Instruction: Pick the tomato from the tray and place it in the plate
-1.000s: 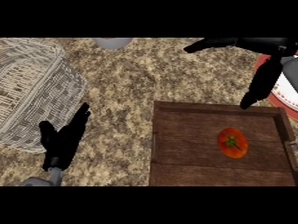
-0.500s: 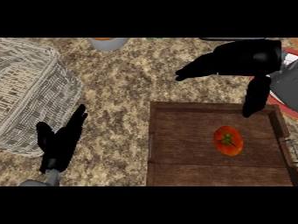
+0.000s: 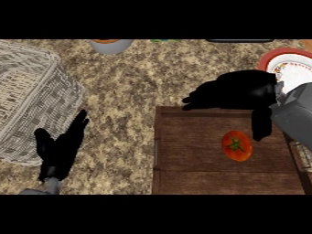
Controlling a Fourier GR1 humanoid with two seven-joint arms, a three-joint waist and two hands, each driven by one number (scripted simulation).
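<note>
Tray (image 3: 185,176) interior is open at 9 and 6 o'clock of the tomato (image 3: 236,146). Right hand (image 3: 243,91) blocks 12 o'clock; its thumb stands at 2 o'clock.

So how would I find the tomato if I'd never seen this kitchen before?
Look for the big brown wooden tray on the speckled counter, at the lower right. The tomato lies on its boards, right of the middle, just below the robot's black right hand. It is the only small, round, red thing there, with a green star-shaped stem on top.
</note>
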